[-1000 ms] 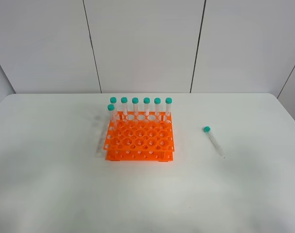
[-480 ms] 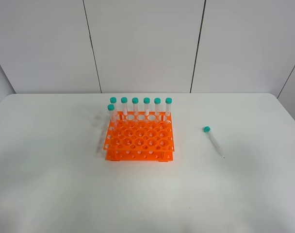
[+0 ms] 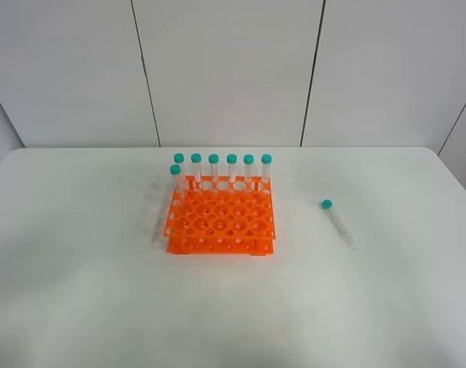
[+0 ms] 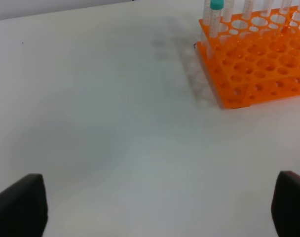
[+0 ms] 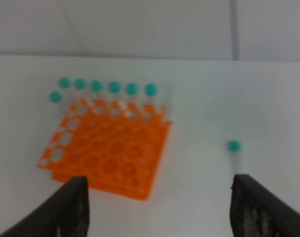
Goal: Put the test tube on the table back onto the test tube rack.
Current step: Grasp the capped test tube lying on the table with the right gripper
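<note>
Exterior high, test tube [image 3: 338, 223] flat on white table [image 3: 80, 291], well right of orange test tube rack [image 3: 220, 222] (seven capped tubes [image 3: 231, 170] upright), left wrist, left end effector [image 4: 155, 205] spread wide, empty, right wrist, right end effector [image 5: 162, 207] apart, empty

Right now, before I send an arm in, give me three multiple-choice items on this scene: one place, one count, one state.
1. Relative to the orange plastic rack, the loose clear plastic test tube with the teal cap lies: A) left B) right C) behind
2. Capped tubes standing in the rack: A) five B) seven C) nine
3. The loose tube is: A) flat on the white table B) upright in a hole C) clamped in a pincer
1 B, seen from the high camera; 2 B, six in back plus one ahead at the left end; 3 A, on its side, untouched.
</note>
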